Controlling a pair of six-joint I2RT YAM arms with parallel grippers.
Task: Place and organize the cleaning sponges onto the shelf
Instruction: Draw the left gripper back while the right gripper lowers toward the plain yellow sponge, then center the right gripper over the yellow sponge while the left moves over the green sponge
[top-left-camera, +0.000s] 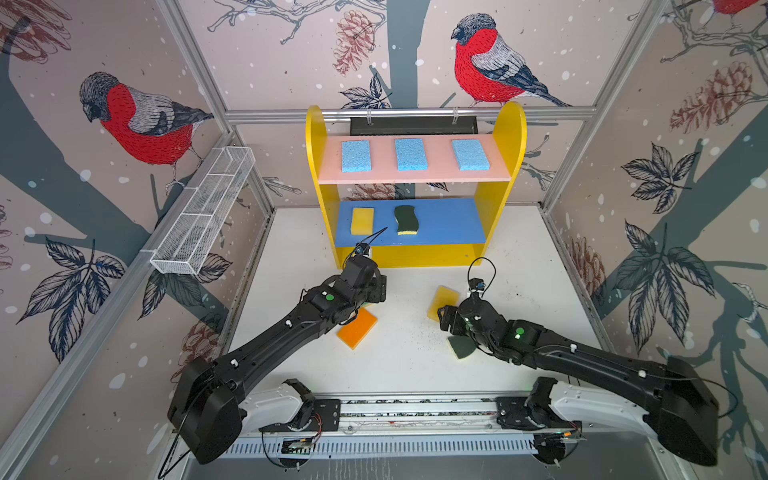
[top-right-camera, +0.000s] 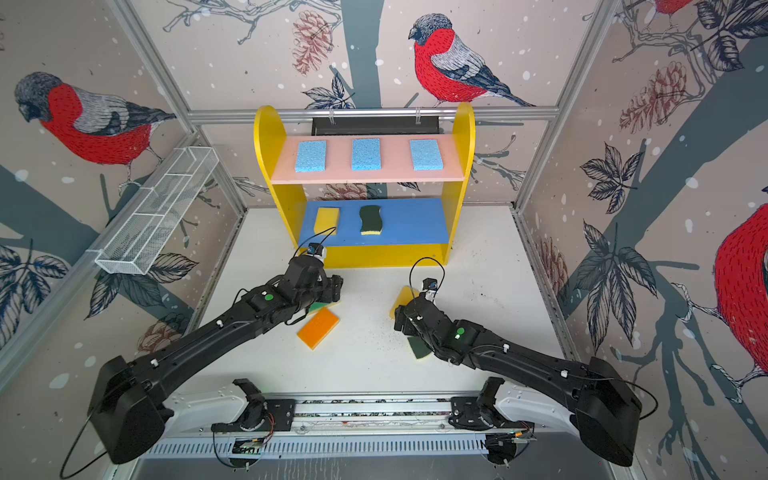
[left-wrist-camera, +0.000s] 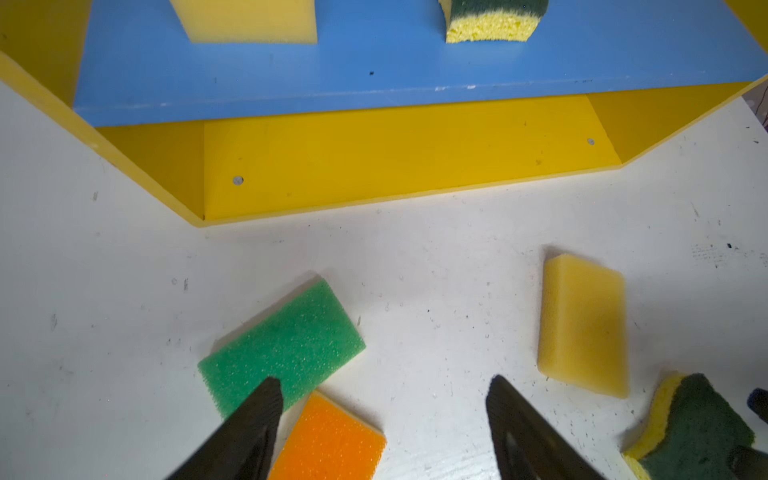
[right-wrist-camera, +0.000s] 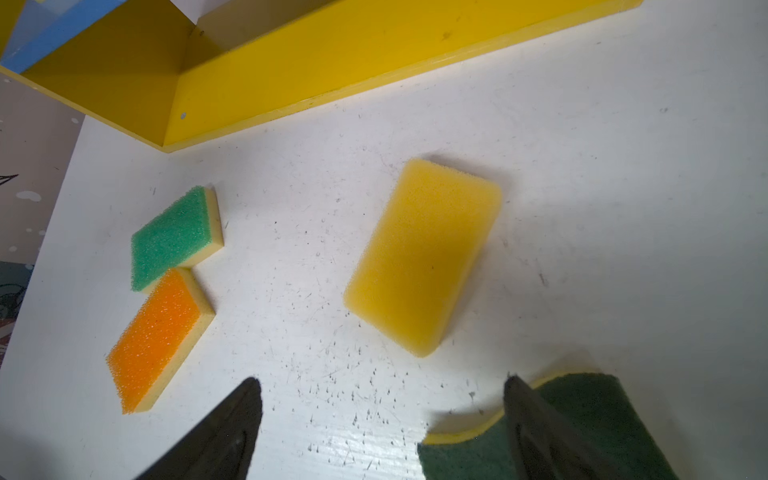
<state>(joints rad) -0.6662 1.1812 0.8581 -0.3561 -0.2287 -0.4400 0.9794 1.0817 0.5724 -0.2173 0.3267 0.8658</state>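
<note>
The small three-tier shelf (top-left-camera: 509, 133), with yellow rounded sides, stands at the far edge of the white table (top-left-camera: 407, 365). On its pink top board (top-left-camera: 382, 172) three flat light-blue rectangular sponges lie in a row, well apart: left (top-left-camera: 356, 155), middle (top-left-camera: 410, 154) and right (top-left-camera: 470, 154). On the blue middle board (top-left-camera: 453, 224) a plain yellow block sponge (top-left-camera: 362, 221) lies at the left, and a wavy dark-green-on-yellow scourer (top-left-camera: 405, 220) sits just to its right. The right half of that board is bare.

Four sponges lie on the table, near of the shelf. At the left, a green-topped sponge (left-wrist-camera: 286, 345) touches the far corner of an orange-topped sponge (top-left-camera: 357, 328). At the right lies a second yellow block sponge (right-wrist-camera: 422, 257), with a second wavy dark-green scourer (top-left-camera: 460, 347) near of it.

The left claw (left-wrist-camera: 384, 386) hangs over the green and orange pair with its jaws spread wide and nothing between them. The right claw (right-wrist-camera: 383, 384) is likewise spread wide and empty, low over the table. One of its fingers (right-wrist-camera: 536, 424) crosses the green scourer in the wrist view, but hangs clear of it.
</note>
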